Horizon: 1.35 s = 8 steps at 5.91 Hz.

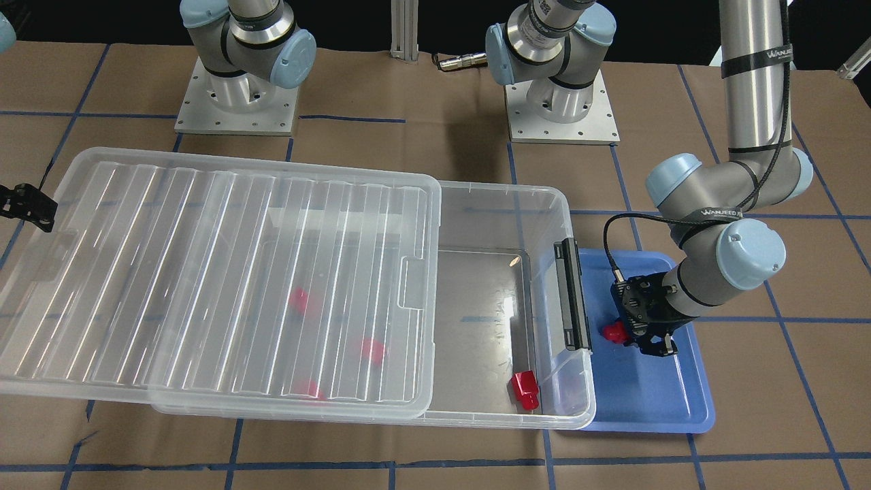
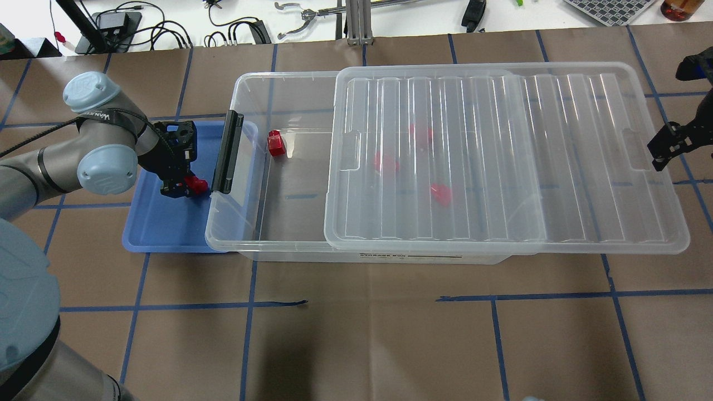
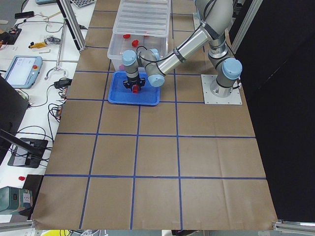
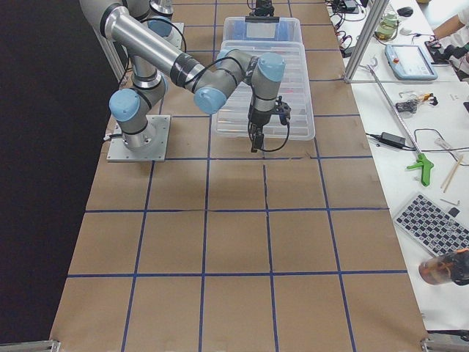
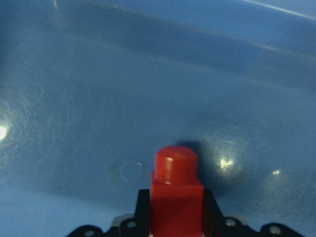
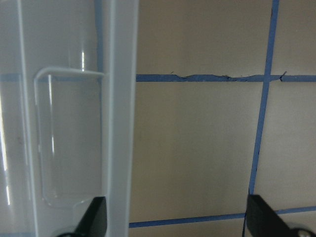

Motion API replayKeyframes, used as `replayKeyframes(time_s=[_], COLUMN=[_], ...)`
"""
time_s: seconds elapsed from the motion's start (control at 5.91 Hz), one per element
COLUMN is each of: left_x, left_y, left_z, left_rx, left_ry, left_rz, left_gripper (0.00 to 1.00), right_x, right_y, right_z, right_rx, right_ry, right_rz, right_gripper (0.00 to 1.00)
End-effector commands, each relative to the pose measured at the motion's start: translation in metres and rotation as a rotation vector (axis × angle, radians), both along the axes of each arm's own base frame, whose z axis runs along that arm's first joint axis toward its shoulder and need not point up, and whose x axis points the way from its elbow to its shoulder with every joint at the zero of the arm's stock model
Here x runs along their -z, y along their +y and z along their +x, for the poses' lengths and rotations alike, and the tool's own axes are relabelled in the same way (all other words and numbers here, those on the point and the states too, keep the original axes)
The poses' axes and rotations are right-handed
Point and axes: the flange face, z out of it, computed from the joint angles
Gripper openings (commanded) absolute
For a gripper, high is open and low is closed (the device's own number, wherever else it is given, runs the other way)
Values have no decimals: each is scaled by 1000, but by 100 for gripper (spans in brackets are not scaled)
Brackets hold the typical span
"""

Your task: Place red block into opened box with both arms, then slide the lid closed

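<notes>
My left gripper [image 2: 186,188] is low over the blue tray [image 2: 161,228], shut on a red block [image 5: 176,187] whose stub points away from the wrist; the same red block [image 1: 614,332] shows beside the box's black latch bar [image 2: 225,151]. The clear box [image 2: 289,78] stands partly uncovered at the tray end, with the ribbed lid [image 2: 501,156] slid toward my right side and overhanging. One loose red block [image 2: 275,143] lies in the uncovered part, and three more [image 2: 385,163] show through the lid. My right gripper [image 6: 175,219] is open at the lid's far short edge [image 6: 118,98].
The robot's two bases [image 1: 236,102] stand behind the box. Brown paper with blue tape lines [image 2: 356,301] covers the table in front. Cables and tools [image 2: 301,22] lie on the bench beyond the table's far edge.
</notes>
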Motion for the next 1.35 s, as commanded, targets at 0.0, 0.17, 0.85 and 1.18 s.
replayKeyframes(time_s=[0.0, 0.17, 0.85, 1.18], left_x=[-25, -56, -234, -242], left_y=[-1, -1, 21, 23], left_z=[-3, -3, -89, -169], left_rx=[10, 11, 19, -7], left_ry=[-15, -40, -17, -14], left_rz=[-30, -33, 39, 60], left_gripper=[6, 5, 5, 5], right_x=[-8, -26, -117, -158], right_y=[3, 3, -13, -15], right_z=[-5, -3, 93, 166], right_rx=[5, 6, 55, 126], right_ry=[23, 27, -13, -42], right_rz=[-1, -32, -103, -83], right_gripper=[100, 100, 100, 100])
